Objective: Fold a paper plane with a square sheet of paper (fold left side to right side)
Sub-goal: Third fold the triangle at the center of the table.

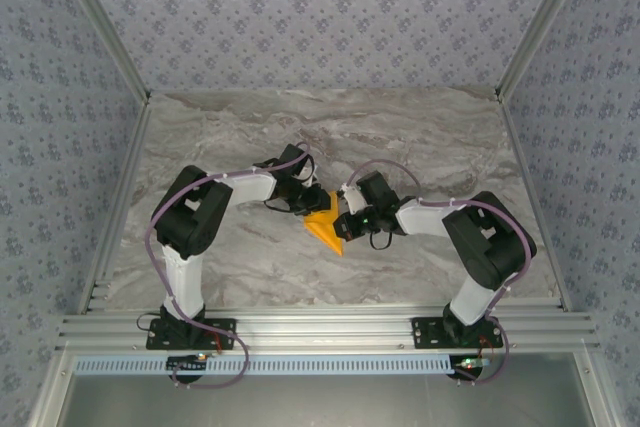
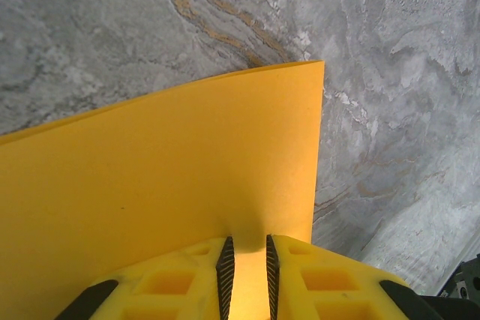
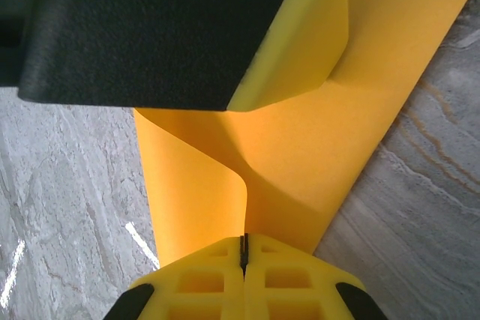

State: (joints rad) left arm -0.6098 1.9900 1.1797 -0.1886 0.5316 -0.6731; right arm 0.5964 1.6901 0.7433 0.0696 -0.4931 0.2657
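one square sheet of paper (image 1: 328, 228), folded, long axis 11 to 5 o'clock, tip at 5, left gripper (image 2: 247, 252) slightly open over it and right gripper (image 3: 244, 245) pinching it

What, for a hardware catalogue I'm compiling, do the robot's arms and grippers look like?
Both the left arm and right arm have white links with bulky black joint housings, each trailed by a lilac cable. The left gripper and right gripper have yellow fingers moulded with square pockets and thin black pads.
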